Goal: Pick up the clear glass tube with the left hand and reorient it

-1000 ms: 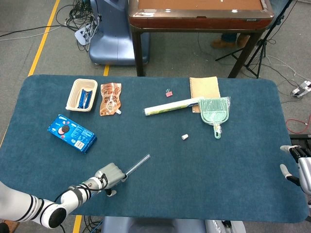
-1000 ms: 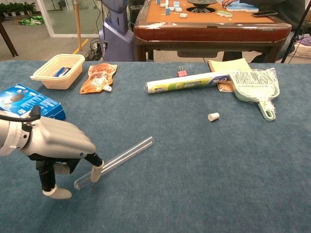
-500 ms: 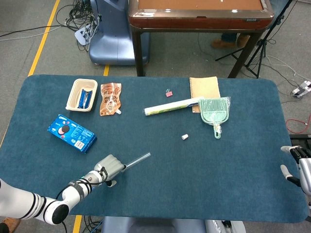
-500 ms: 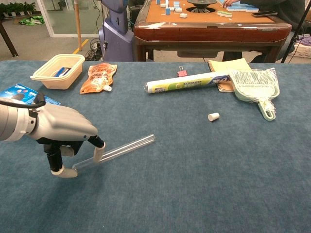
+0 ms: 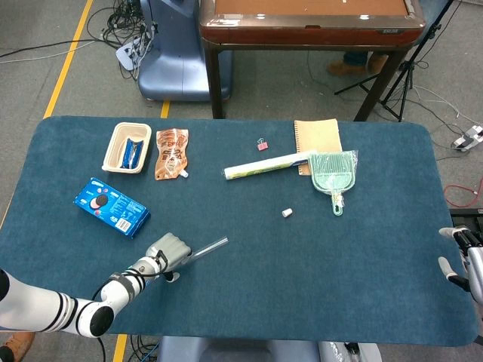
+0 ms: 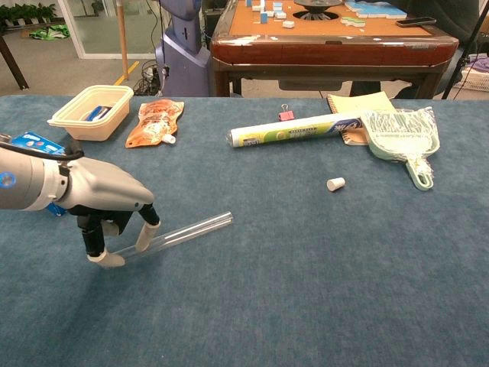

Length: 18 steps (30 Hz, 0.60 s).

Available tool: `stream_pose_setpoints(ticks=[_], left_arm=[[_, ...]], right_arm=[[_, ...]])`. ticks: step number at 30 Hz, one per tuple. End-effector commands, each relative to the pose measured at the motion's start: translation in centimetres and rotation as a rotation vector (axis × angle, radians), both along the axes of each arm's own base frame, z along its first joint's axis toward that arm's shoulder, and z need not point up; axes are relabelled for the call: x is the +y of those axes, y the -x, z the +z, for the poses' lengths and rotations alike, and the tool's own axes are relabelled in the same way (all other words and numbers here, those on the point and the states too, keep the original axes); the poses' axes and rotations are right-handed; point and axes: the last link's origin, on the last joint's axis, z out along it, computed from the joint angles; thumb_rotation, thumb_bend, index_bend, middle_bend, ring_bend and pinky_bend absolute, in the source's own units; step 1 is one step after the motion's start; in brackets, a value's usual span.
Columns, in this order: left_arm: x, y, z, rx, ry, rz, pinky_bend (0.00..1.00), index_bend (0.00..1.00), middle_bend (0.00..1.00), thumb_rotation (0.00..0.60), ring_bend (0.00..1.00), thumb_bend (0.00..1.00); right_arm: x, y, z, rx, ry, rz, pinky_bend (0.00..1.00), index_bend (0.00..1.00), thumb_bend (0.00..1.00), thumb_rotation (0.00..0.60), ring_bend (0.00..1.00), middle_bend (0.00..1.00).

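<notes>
The left hand is hovering low at the near left of the table, knuckles up and fingers pointing down, and it is pinching the near end of the tube between a finger and the thumb. The tube is running out from under the hand toward the right and slightly away, its free far end sitting close to the cloth; whether that end is touching the table cannot be told. In the head view the left hand is covering the tube's near end, with only the far stretch showing. Just beyond the hand to the far left is lying a blue box, and further back a tray and an orange pouch are sitting side by side. Across the middle a roll is lying, with a green dustpan and a notebook at its right end, and a small white cap nearer. The right hand is waiting at the right edge, holding nothing, fingers apart.
</notes>
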Motion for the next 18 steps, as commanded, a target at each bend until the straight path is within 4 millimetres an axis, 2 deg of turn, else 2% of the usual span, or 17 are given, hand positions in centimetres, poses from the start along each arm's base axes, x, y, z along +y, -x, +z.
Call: stream_pose_setpoints(ticks=[1, 9, 18], left_arm=[[0.2, 0.0, 0.0, -0.004, 0.000, 0.023, 0.87, 0.30, 0.94, 0.524, 1.00, 0.28], [0.8, -0.6, 0.9, -0.028, -0.072, -0.013, 0.87, 0.30, 0.94, 0.526, 1.00, 0.28], [-0.7, -0.3, 1.4, -0.029, -0.022, -0.007, 0.87, 0.30, 0.94, 0.525, 1.00, 0.28]], right_arm=[[0.0, 0.0, 0.0, 0.001, -0.001, -0.001, 0.38, 0.36, 0.30, 0.600, 0.35, 0.40], [0.0, 0.0, 0.0, 0.002, -0.001, -0.002, 0.38, 0.36, 0.30, 0.600, 0.35, 0.40], [-0.2, 0.0, -0.2, 0.001, -0.007, -0.001, 0.38, 0.36, 0.30, 0.600, 0.35, 0.40]])
